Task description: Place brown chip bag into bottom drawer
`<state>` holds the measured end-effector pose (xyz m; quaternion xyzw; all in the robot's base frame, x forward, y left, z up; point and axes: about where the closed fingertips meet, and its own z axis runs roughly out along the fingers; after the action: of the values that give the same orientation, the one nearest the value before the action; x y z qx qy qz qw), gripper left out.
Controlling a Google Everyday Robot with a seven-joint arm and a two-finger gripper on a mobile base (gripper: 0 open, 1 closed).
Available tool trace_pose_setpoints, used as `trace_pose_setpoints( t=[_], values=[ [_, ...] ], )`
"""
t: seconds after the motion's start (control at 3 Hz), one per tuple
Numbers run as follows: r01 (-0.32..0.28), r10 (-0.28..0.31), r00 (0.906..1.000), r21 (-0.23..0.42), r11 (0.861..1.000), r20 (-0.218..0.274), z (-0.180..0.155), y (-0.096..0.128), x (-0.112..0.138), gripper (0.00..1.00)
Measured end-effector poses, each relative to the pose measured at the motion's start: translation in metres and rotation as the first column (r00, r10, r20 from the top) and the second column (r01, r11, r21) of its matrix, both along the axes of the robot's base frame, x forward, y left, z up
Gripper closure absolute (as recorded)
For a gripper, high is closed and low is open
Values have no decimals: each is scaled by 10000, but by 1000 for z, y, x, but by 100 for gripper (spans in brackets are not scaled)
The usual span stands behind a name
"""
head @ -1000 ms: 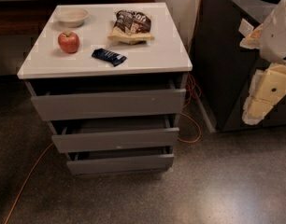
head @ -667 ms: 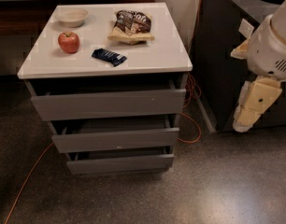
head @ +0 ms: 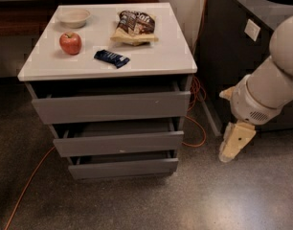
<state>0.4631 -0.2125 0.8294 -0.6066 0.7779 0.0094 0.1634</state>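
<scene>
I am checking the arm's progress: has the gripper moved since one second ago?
Yes. The gripper moved down and left against the dark unit on the right, closer to the bottom drawer.

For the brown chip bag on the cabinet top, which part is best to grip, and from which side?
Probably from above, pinching its crinkled middle across the narrow width: the brown chip bag lies flat on the white top, so its edges offer little. The gripper hangs low, right of the cabinet.
</scene>
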Motion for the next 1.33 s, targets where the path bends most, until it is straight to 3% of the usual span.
trace_pose_setpoints(
  t=[0.67, 1.0, 1.33],
  values=[
    [-540, 411, 9943, 1328, 9897, 979, -81, 18, 31, 0],
    [-540, 411, 9943, 1328, 9897, 979, -81, 18, 31, 0],
    [-587, 447, 9949, 1588, 9856, 906, -107, 34, 37, 0]
  ],
)
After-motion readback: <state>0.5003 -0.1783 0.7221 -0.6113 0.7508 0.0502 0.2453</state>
